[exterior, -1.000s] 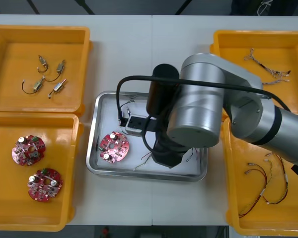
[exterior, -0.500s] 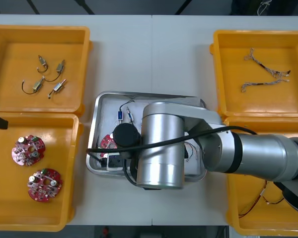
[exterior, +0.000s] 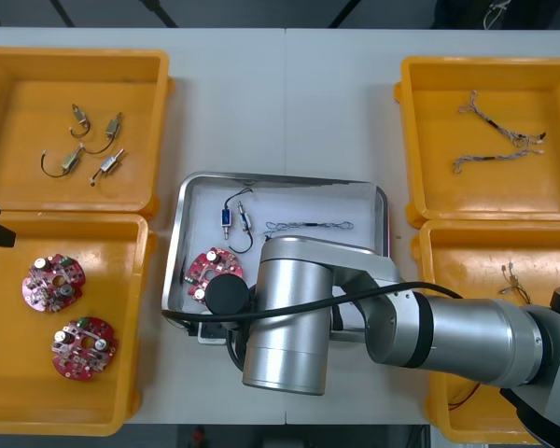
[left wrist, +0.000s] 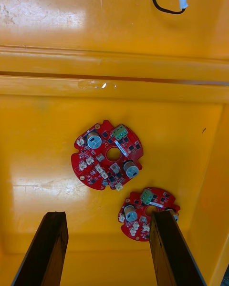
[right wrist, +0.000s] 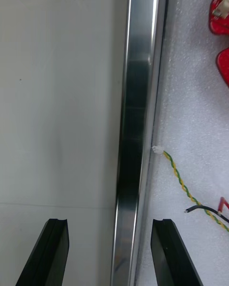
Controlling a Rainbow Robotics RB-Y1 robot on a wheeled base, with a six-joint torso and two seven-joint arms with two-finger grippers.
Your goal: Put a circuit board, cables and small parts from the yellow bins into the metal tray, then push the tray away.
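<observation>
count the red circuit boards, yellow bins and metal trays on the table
red circuit boards: 3 (2 in a bin, 1 in the tray)
yellow bins: 4
metal tray: 1
total: 8

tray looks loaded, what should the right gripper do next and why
Probably lower the open right gripper, which stands astride the metal tray's near rim, and push away. The tray already holds a circuit board, cables and two small metal parts; the left gripper hovers open over a yellow bin.
</observation>
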